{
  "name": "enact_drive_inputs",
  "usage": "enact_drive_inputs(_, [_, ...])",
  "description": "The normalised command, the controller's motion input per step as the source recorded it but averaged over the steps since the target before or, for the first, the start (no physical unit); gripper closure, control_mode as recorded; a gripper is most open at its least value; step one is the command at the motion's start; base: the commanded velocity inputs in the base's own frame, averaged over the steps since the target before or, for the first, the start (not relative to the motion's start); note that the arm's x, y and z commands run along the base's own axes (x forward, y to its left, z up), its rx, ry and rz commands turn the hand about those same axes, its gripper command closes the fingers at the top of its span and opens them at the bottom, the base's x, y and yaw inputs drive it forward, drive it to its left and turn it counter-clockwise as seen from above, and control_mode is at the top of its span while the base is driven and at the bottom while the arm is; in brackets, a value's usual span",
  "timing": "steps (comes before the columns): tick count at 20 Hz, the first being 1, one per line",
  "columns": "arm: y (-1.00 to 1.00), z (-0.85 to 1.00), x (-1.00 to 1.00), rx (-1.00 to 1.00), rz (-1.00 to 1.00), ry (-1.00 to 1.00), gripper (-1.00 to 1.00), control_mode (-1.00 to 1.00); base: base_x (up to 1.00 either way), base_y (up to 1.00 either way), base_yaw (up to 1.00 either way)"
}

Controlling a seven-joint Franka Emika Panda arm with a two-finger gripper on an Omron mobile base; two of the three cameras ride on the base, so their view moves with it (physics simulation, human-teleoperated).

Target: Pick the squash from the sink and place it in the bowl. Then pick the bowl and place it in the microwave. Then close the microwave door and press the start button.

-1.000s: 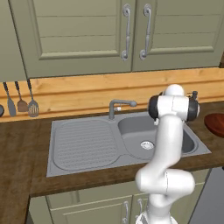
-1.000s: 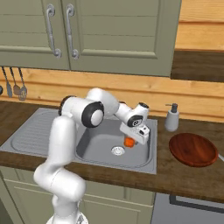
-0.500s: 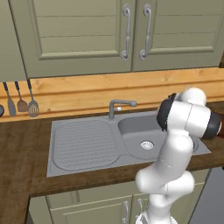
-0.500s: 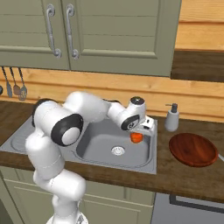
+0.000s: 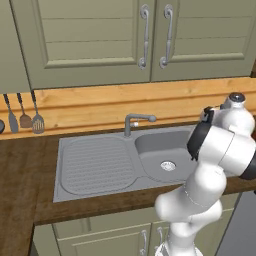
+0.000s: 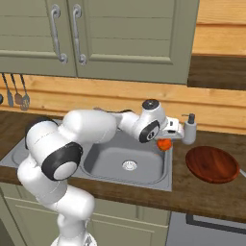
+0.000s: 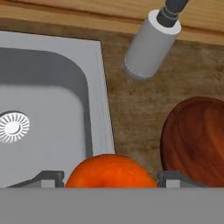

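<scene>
My gripper (image 6: 166,141) is shut on the small orange-red squash (image 6: 165,144), held in the air over the right rim of the grey steel sink (image 6: 115,163). In the hand view the squash (image 7: 110,170) sits between my two fingertips (image 7: 46,178), above the counter strip between the sink (image 7: 48,109) and the bowl (image 7: 197,140). The wide reddish-brown bowl (image 6: 212,164) rests on the wooden counter, to the right of the squash. In the left base view my own arm hides the gripper; the sink (image 5: 107,162) lies there with its drainboard on the left.
A grey soap dispenser (image 6: 189,129) stands on the counter just behind the squash, also seen as the dispenser (image 7: 151,43). The faucet (image 5: 136,121) rises behind the basin. Utensils (image 5: 24,115) hang on the wall at the left. Cabinet doors (image 6: 96,38) hang overhead.
My gripper has carried the squash up out of the basin and rightward toward the bowl. The arm's elbow has swung along with it.
</scene>
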Motion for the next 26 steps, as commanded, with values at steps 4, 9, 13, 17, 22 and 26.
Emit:
enact_drive_inputs(4, [-0.9,0.41,0.0,-0.09,0.0,0.04,1.0,-1.0,0.0,0.0,0.0])
enact_drive_inputs(9, [-0.98,0.02,0.0,0.0,-0.02,0.09,1.0,-1.0,0.0,0.0,0.0])
enact_drive_inputs(13, [-0.97,-0.13,0.11,0.04,0.0,0.07,1.0,-1.0,0.0,0.0,0.0])
enact_drive_inputs(17, [-0.72,-0.36,0.03,0.03,0.0,0.0,1.0,-1.0,0.0,0.0,0.0])
enact_drive_inputs(22, [-0.47,-0.58,0.0,0.0,0.0,0.0,-1.0,-1.0,0.0,0.0,0.0])
enact_drive_inputs(26, [-0.16,-0.2,0.0,0.01,0.0,-0.01,-1.0,-1.0,0.0,0.0,0.0])
